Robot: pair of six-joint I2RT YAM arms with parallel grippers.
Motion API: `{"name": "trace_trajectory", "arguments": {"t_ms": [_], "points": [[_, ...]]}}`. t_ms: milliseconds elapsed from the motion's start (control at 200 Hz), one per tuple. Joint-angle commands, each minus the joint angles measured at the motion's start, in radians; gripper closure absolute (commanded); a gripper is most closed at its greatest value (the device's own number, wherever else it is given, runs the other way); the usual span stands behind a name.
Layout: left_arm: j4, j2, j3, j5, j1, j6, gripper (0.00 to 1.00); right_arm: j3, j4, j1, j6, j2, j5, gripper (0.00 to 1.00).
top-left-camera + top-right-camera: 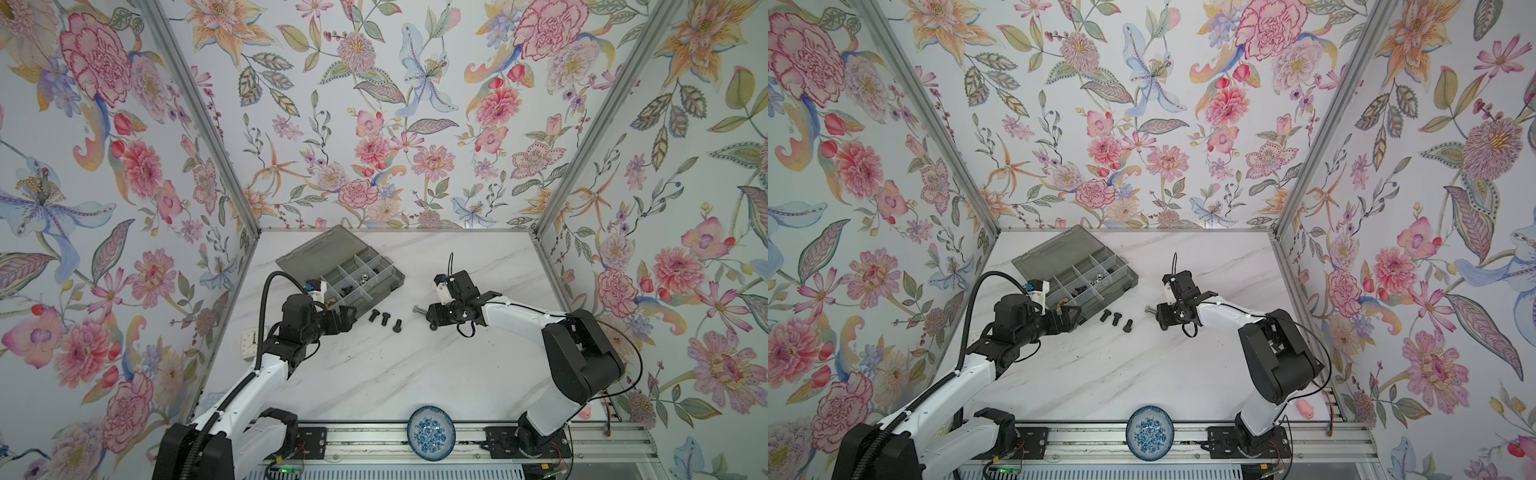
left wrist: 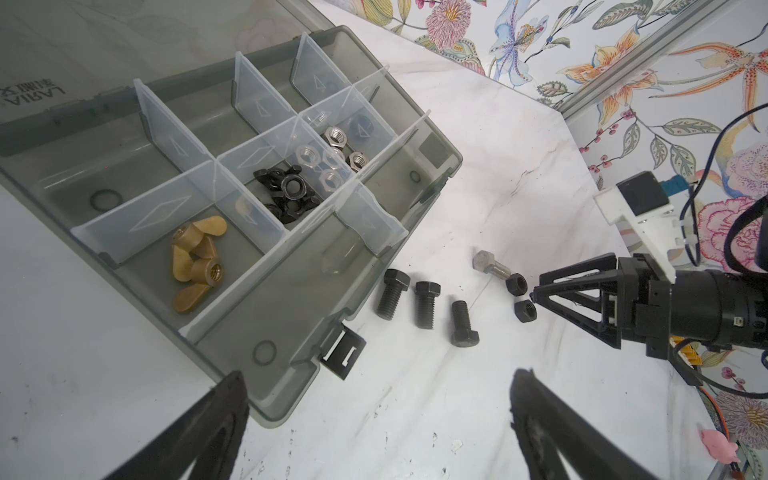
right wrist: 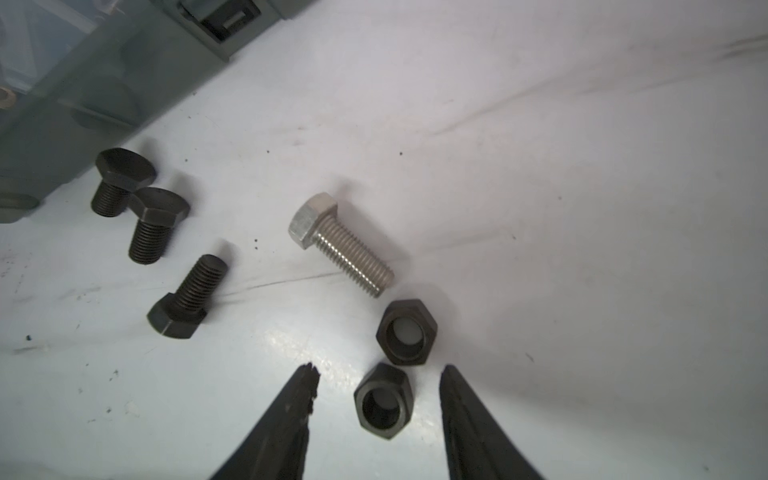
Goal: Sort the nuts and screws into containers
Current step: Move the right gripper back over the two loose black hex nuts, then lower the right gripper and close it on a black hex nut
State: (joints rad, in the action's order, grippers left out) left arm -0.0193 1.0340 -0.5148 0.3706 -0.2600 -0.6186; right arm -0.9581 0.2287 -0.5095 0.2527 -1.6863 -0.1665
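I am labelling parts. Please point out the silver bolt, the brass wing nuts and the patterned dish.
silver bolt (image 3: 345, 251): right wrist view, on its threaded shank.
brass wing nuts (image 2: 203, 268): left wrist view, on one nut's barrel.
patterned dish (image 1: 410, 432): in a top view, on its rim.

The left gripper (image 1: 348, 315) sits left of centre, jaws spread wide. The right gripper (image 1: 429, 319) (jaws partly apart) points leftward, mid-frame.
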Motion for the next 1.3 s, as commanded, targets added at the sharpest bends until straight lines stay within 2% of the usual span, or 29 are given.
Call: {"name": "trace_trajectory", "arguments": {"t_ms": [0,370,600,1296], "points": [[0.021,-0.011,-0.008,0.004,0.010,-0.012,0.01,0.019,0.014,-0.011,0.048,0.028,0.025,0.48],[0.021,-0.013,-0.004,0.002,0.010,-0.012,0.01,0.037,0.021,-0.065,0.090,0.000,0.108,0.48],[0.020,-0.010,-0.004,0.003,0.011,-0.009,0.01,0.031,0.029,-0.081,0.092,-0.023,0.130,0.52],[0.023,-0.005,-0.003,-0.003,0.011,-0.004,0.01,0.025,0.048,-0.086,-0.030,-0.059,0.128,0.54]]}}
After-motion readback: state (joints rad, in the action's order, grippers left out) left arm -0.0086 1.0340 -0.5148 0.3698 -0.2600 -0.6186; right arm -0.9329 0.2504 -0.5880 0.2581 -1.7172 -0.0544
